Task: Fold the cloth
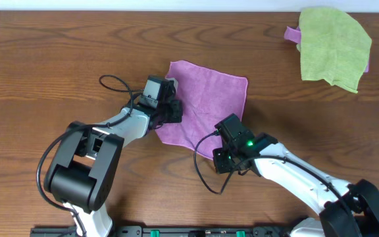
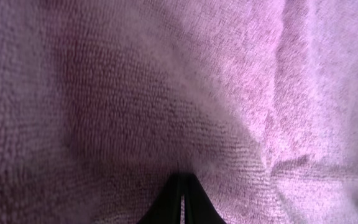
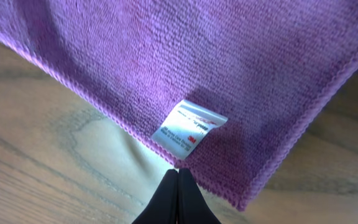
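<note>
Overhead: shows the cloth spread on the table, with the left gripper at its 9 o'clock edge and the right gripper at 6 o'clock.

Left wrist: shows closed fingertips pinching puckered terry.

Right wrist: shows fingertips shut on the hem below the label, apparently to lift it for folding.

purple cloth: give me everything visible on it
The cloth is a small, roughly square purple piece, terry or microfibre by its looped pile, with a thin stitched hem and a white printed label sewn at one edge. It lies unfolded on the wooden table, slightly skewed, with soft creases. The shut left gripper is against the side nearer the left arm; the shut right gripper meets the hem beside the label. Whether either actually pinches fabric is unclear.
</note>
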{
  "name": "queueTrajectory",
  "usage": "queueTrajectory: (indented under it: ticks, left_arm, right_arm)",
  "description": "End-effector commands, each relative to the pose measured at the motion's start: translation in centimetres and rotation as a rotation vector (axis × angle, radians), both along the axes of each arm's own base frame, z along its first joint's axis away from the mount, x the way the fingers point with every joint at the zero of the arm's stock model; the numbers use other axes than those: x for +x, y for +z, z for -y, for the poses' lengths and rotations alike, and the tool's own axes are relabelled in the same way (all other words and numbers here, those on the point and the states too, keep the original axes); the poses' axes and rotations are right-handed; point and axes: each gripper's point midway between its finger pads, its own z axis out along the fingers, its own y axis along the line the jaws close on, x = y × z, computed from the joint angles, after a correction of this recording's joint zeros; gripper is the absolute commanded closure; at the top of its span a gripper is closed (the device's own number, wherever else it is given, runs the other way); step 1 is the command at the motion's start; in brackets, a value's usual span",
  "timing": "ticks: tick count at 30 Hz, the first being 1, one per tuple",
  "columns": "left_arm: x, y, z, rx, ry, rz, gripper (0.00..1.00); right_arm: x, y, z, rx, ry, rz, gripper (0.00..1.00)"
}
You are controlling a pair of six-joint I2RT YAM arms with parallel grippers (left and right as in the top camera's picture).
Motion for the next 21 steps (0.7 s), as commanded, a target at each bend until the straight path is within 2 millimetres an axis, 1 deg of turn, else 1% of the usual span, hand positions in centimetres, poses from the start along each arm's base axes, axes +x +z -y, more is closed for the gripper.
queueTrajectory:
  ticks: [1, 6, 8, 9, 10, 12, 13, 14, 15, 21]
  left_arm:
    - [-1.2, -2.4, -1.1, 0.081, 0.002, -0.086, 0.94]
    - [0.0, -0.5, -0.8, 0.092, -0.021, -0.054, 0.94]
    - [0.3, -0.1, -0.6, 0.087, -0.020, -0.045, 0.94]
    - [0.3, 0.0, -0.5, 0.083, -0.022, -0.046, 0.91]
    - [0.3, 0.0, -0.5, 0.080, -0.024, -0.046, 0.75]
    - [0.3, 0.2, -0.4, 0.077, -0.025, -0.047, 0.46]
    - [0.3, 0.3, -0.4, 0.078, -0.025, -0.047, 0.25]
    - [0.3, 0.6, -0.4, 0.078, -0.025, -0.048, 0.01]
    - [0.4, 0.9, -0.4, 0.078, -0.025, -0.046, 0.05]
    - [0.8, 2.8, -0.8, 0.078, -0.010, -0.013, 0.05]
  right_arm:
    - [0.3, 0.1, 0.0, -0.004, -0.011, 0.024, 0.99]
    - [0.7, 0.2, -0.1, -0.002, -0.018, 0.039, 0.99]
    - [0.7, 0.2, -0.1, -0.003, -0.022, 0.039, 0.99]
    - [0.7, 0.2, -0.1, -0.004, -0.022, 0.039, 0.99]
    - [0.8, 0.2, 0.0, -0.011, -0.024, 0.044, 0.99]
    - [1.1, 0.1, 0.4, -0.033, -0.034, 0.060, 0.99]
    - [1.3, 0.1, 0.7, -0.045, -0.041, 0.069, 0.99]
    - [1.4, 0.1, 0.9, -0.057, -0.051, 0.078, 0.99]
    - [1.6, 0.1, 1.0, -0.065, -0.059, 0.083, 0.99]
    - [1.9, 0.2, 0.8, -0.056, -0.061, 0.099, 0.99]
